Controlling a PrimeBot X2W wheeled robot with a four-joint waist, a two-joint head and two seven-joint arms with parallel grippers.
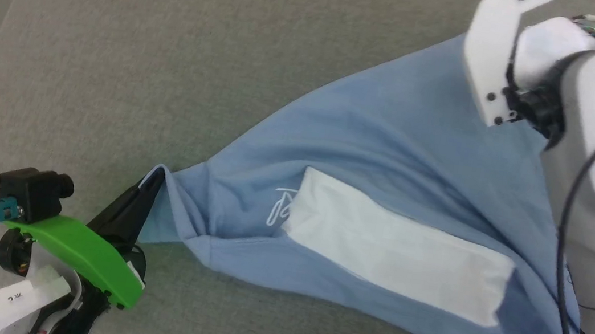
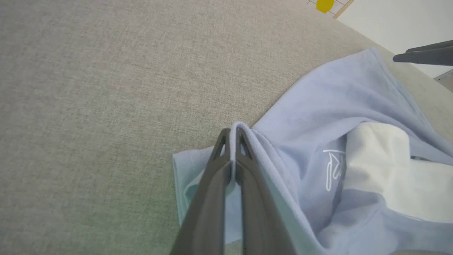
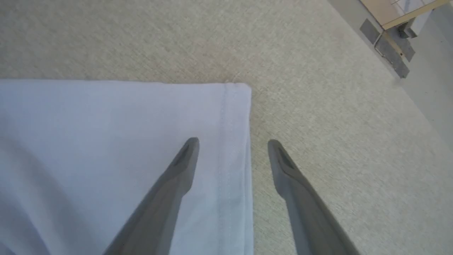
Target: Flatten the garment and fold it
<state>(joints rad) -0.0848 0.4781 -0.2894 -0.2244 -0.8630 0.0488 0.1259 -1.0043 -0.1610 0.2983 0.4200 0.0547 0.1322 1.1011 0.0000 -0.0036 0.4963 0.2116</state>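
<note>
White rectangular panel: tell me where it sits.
In the head view, the white rectangular panel lies right of centre on the light blue knit T-shirt, just right of the white script logo.

The head camera looks steeply down on the grey bench (image 1: pixel 117 51), far enough to take in most of the garment (image 1: pixel 390 162) and one rounded corner of the bench. The left wrist camera sits low and near, looking along the left gripper (image 2: pixel 231 134) across the bench toward its far edge. The right wrist camera looks down from close above, past the right gripper (image 3: pixel 233 142), at one garment corner. The head and left wrist views share the white panel (image 1: pixel 395 254) and the script logo (image 1: pixel 281 208)
</note>
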